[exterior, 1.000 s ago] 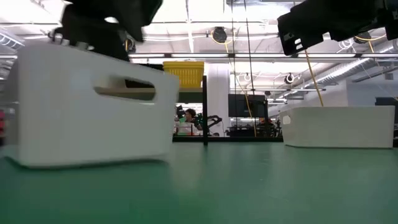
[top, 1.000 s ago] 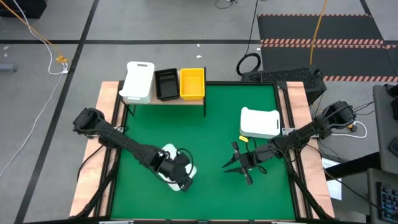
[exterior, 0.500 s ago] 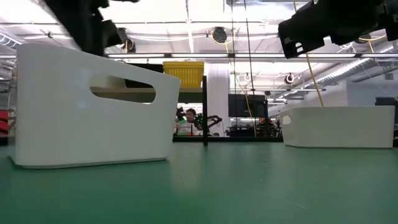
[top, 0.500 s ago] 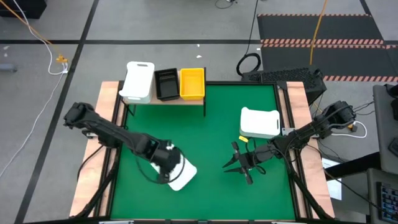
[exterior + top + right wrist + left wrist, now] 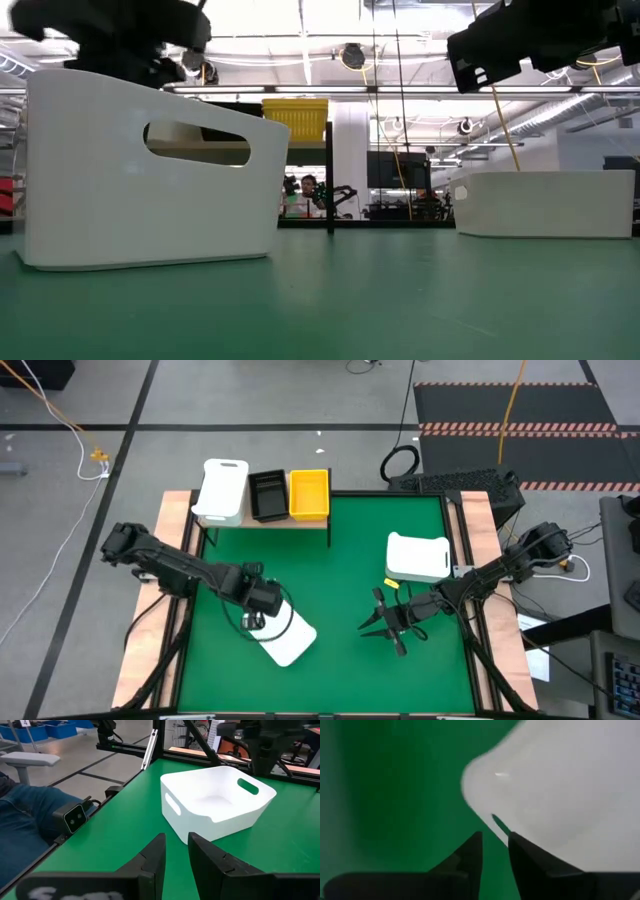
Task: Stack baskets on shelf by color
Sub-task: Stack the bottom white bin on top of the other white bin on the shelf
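Note:
A white basket [image 5: 287, 640] [image 5: 150, 170] [image 5: 215, 802] rests on its base on the green mat [image 5: 340, 550], near its near-left part. My left gripper [image 5: 262, 606] [image 5: 495, 842] hovers over that basket's far-left corner [image 5: 480, 775], fingers partly open, touching nothing that I can see. A second white basket [image 5: 418, 557] [image 5: 545, 205] sits on the mat at the right. My right gripper [image 5: 385, 623] [image 5: 176, 845] waits, slightly open, on the near side of it. The shelf [image 5: 300, 522] at the far edge carries a white [image 5: 222, 490], a black [image 5: 267, 494] and a yellow basket [image 5: 309, 493].
The shelf's thin black legs [image 5: 329, 535] stand on the far part of the mat. Wooden table borders [image 5: 170, 560] flank the mat left and right. Open green mat lies between the two white baskets and in front of the shelf. A person's leg [image 5: 20, 815] shows beyond the table.
My left gripper has come off the near white basket, moving toward the table's left and far edges and ending above the basket's far-left corner. The basket, tilted and under the gripper a second ago, now sits flat on the mat. The right arm has kept still.

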`<action>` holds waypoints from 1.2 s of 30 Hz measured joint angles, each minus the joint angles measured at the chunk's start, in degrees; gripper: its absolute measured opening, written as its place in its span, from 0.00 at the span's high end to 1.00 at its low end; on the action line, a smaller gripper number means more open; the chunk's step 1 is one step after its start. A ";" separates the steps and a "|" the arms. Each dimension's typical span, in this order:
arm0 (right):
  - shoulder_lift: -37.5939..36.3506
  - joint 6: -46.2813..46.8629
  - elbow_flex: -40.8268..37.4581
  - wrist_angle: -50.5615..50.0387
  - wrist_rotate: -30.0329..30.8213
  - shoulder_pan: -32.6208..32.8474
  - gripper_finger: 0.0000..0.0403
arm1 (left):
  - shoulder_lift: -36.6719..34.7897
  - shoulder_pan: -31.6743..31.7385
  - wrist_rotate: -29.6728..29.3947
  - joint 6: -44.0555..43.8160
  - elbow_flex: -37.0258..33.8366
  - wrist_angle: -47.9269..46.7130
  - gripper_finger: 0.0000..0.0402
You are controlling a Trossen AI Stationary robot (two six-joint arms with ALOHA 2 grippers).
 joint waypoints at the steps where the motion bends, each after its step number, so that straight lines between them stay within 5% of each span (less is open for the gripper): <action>1: 0.00 0.02 0.00 0.00 0.00 0.00 0.81 | -0.06 0.46 -0.02 -2.32 -0.21 0.10 0.76; 7: 0.00 0.35 0.00 -0.20 0.00 0.00 0.81 | 0.03 3.47 2.97 -16.79 -2.50 -0.27 0.76; 20: 0.00 0.39 -0.01 -0.17 0.02 0.00 0.81 | -0.61 3.73 6.52 -21.16 -4.72 -1.45 0.77; 24: 0.00 0.33 -0.02 -0.11 0.02 0.00 0.81 | -2.08 2.71 0.87 -10.01 -3.06 -3.97 0.77; 33: 0.00 -0.86 -0.04 0.00 0.04 0.00 0.81 | -2.65 -5.17 -5.14 45.28 -1.97 -3.95 0.77; 36: 0.00 -2.05 -0.04 0.00 0.04 0.00 0.81 | -2.52 -7.11 -7.59 53.90 -1.97 -3.67 0.77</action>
